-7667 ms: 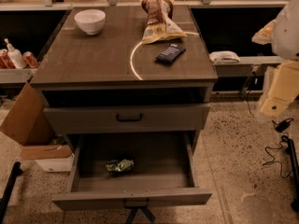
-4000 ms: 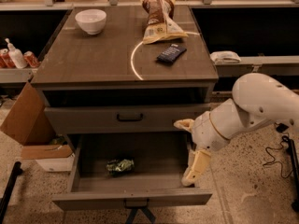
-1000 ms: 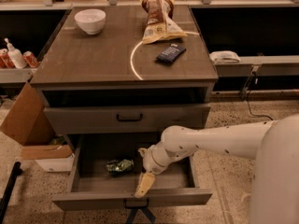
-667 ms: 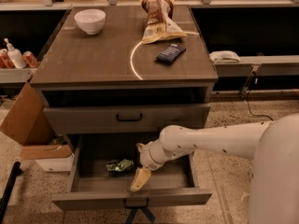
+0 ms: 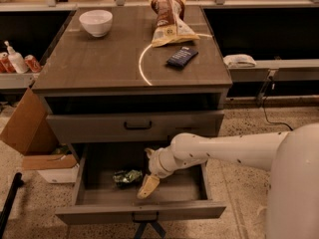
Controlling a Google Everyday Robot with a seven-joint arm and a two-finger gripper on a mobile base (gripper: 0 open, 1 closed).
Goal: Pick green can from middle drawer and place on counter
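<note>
Camera view shows the green can (image 5: 127, 177) lying on its side on the floor of the open middle drawer (image 5: 185, 195), towards the left of centre. The white arm (image 5: 225, 148) reaches in from the right and puts the gripper (image 5: 144, 174) just right of the can, inside the drawer. Its 2 fingers (image 5: 148, 186) are spread apart with nothing between them, the lower one angled down at the drawer floor beside the can. Up on the counter (image 5: 99, 59) sit a white bowl (image 5: 95, 22), a chip bag (image 5: 170, 21) and a dark flat packet (image 5: 182, 57).
</note>
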